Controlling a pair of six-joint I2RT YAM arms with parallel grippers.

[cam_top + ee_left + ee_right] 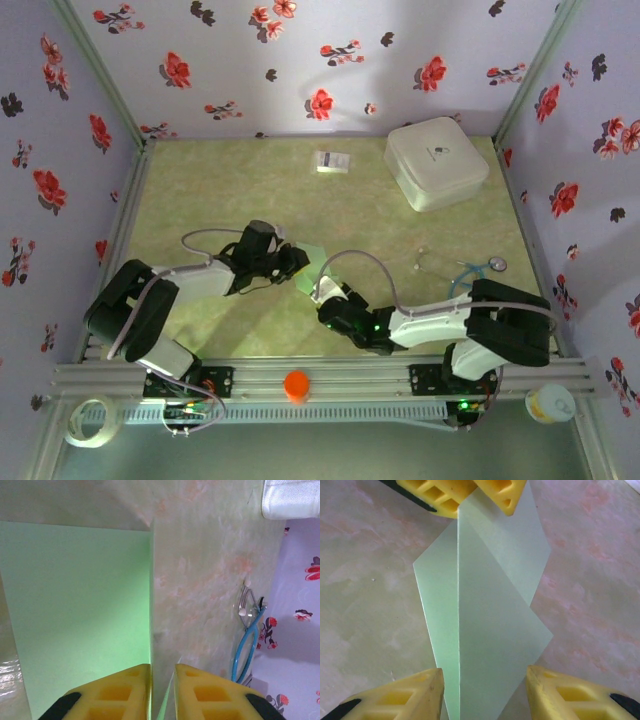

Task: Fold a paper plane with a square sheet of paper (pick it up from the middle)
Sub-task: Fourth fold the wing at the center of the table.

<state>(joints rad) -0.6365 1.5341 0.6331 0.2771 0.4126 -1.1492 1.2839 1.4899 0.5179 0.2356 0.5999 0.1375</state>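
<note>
Obs.: the square sheet of paper (490, 630) was at the middle of the table (400, 230), directly between the 2 hands. It carried 1 sharp centre crease. From the right wrist view, that crease was the sheet's long axis and ran straight from the right hand (485, 680) up to the left hand (470, 505).

Left hand: fingers only narrowly apart. The crease end of the sheet sat in the gap, and a sliver of table showed between the fingers. Could not tell whether either pad touched the paper.

Right hand: fingers wide apart, straddling the near end of the crease, with 1 finger on each side and neither clamped on the sheet.

The flaps stood up off the table.

Judgement: neither hand was nearer, as each sat at 1 end of the same crease line. The next fold likely depended on that line staying aimed hand to hand. With both grips slack, the sheet could slew off axis.
</note>
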